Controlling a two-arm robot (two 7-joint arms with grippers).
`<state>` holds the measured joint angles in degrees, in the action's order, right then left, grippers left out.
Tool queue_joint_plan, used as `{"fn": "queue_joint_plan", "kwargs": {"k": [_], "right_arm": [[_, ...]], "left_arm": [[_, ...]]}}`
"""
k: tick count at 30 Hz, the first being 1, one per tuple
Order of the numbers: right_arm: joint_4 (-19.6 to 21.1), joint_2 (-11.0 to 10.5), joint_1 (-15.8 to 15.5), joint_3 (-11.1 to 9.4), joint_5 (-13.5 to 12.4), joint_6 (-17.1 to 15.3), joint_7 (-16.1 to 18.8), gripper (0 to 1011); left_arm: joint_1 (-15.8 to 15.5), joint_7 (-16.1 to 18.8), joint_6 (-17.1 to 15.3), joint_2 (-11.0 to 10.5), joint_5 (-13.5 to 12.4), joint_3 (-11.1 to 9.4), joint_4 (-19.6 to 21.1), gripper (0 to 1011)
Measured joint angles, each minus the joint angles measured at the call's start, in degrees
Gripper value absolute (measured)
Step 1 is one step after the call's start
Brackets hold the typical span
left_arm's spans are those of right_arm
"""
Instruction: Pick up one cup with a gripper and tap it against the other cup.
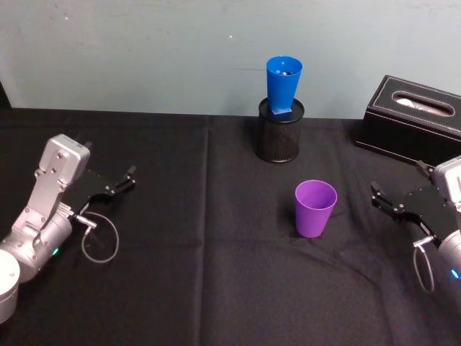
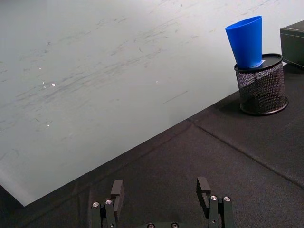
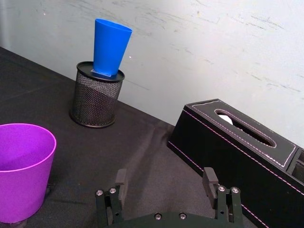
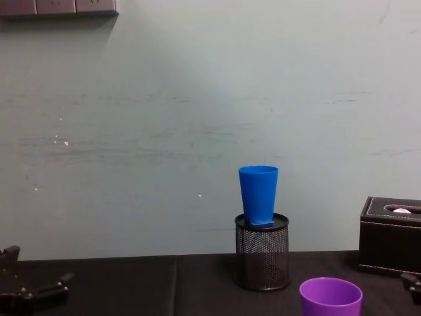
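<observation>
Step in hand: pre-grasp, nothing picked up yet. Purple cup (image 1: 315, 207) stands upright on the black-clothed table (image 1: 216, 288), mid-right, in front of the mesh pen holder (image 1: 280, 133) and apart from it. Right hand (image 3: 165, 176) sits near the table's right edge, fingers spread wide w/ nothing between them. It points past the purple cup, which is near but not touching. Left hand (image 2: 160, 185) rests far left, also spread and empty, well apart from both cups. It looks parked.

Next move, as I judge it: right hand is the closer one, so it should slide in toward the purple cup, put one finger each side of the wall below the rim, close, then lift. Then carry it back and up to the blue cup (image 1: 283, 85). That cup is perched high, so the tap needs height and a light touch. A firm knock could tip it off the holder.

Containers:
- Purple cup: mouth up, looks empty.
- Blue cup: rim up, base set on the pen holder's flat top, leaning a bit. There's a small glint inside, can't tell what.
- Pen holder: carries the blue cup; anything inside, can't tell.
- Black tissue box (image 1: 410, 119), back right: bit of white tissue at the slot.
</observation>
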<state>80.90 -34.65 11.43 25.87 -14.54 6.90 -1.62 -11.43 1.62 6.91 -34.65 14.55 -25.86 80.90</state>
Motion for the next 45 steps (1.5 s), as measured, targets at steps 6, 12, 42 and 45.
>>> {"fn": "queue_joint_plan", "kwargs": {"k": [6, 12, 42, 45], "right_arm": [[0.00, 0.00, 0.00, 0.00, 0.00, 0.00, 0.00, 1002], [0.00, 0.00, 0.00, 0.00, 0.00, 0.00, 0.00, 1003], [0.00, 0.00, 0.01, 0.00, 0.00, 0.01, 0.00, 1002], [0.00, 0.00, 0.00, 0.00, 0.00, 0.01, 0.00, 1003]], "left_arm": [[0.00, 0.00, 0.00, 0.00, 0.00, 0.00, 0.00, 1004], [0.00, 0.00, 0.00, 0.00, 0.00, 0.00, 0.00, 1004], [0.00, 0.00, 0.00, 0.00, 0.00, 0.00, 0.00, 1004], [0.00, 0.00, 0.00, 0.00, 0.00, 0.00, 0.00, 1005]]}}
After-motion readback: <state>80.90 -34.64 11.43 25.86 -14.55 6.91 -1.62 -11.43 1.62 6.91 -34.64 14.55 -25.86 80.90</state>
